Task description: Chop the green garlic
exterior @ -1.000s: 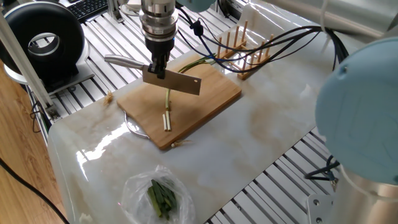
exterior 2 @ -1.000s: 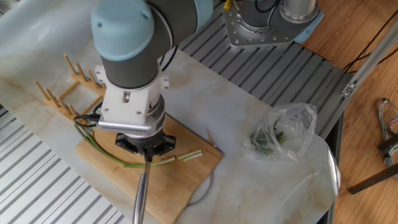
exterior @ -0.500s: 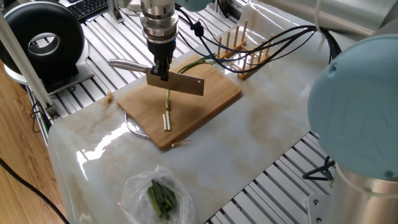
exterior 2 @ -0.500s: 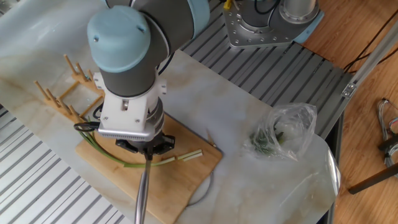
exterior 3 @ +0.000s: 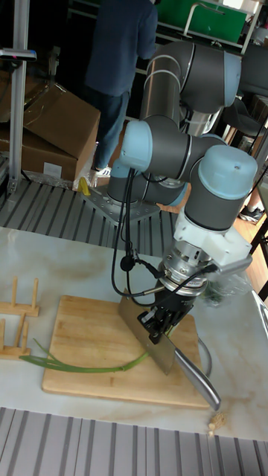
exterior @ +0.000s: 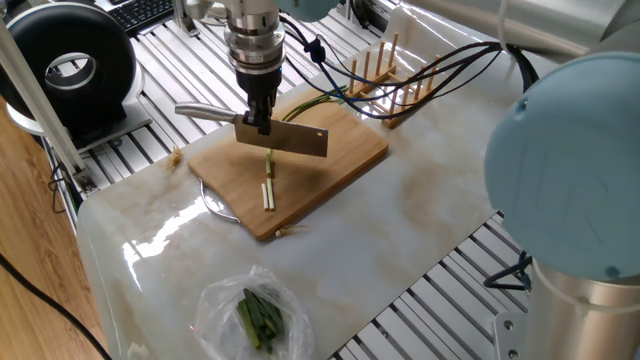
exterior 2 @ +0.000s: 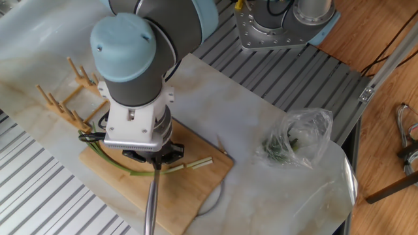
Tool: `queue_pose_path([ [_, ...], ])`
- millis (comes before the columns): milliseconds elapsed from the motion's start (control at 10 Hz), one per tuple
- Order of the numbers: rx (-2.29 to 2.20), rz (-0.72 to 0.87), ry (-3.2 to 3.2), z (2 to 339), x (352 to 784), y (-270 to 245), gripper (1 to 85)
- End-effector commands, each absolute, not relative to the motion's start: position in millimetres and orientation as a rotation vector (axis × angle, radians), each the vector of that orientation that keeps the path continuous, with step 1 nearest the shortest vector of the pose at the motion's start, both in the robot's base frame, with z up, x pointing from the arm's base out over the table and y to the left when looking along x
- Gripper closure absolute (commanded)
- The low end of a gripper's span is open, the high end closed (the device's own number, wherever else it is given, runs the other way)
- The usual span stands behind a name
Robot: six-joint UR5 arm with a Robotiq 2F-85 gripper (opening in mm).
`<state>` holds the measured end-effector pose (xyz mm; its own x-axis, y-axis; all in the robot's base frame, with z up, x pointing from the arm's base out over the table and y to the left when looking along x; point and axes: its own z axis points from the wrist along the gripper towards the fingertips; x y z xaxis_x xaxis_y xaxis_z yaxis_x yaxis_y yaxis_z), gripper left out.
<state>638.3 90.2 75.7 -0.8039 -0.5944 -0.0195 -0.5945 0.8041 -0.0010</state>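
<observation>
Green garlic (exterior: 270, 160) lies across the wooden cutting board (exterior: 345, 165), leafy green end running to the far side toward the wooden peg rack (exterior: 385, 75), pale end pointing near w/ short cut sticks (exterior: 268, 192) lying in line just past it. Gripper (exterior: 256, 115) is clamped on a cleaver (exterior: 295, 140) at the blade/handle junction, blade broadside over the stalk's middle w/ its edge close above the stalk, contact can't be told, metal handle sticking out left. Board sits on a marble-look table (exterior: 420, 230); clear plastic bag of dark green leaves (exterior: 258, 318) lies near edge, well apart from the board.
</observation>
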Motion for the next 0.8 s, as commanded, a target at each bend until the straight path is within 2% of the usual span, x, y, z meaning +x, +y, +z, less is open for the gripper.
queue_pose_path([
  [0,-1.019,0.034,2.972,72,635,94,84.3],
  [700,-1.055,-0.008,2.967,78,639,81,84.3],
])
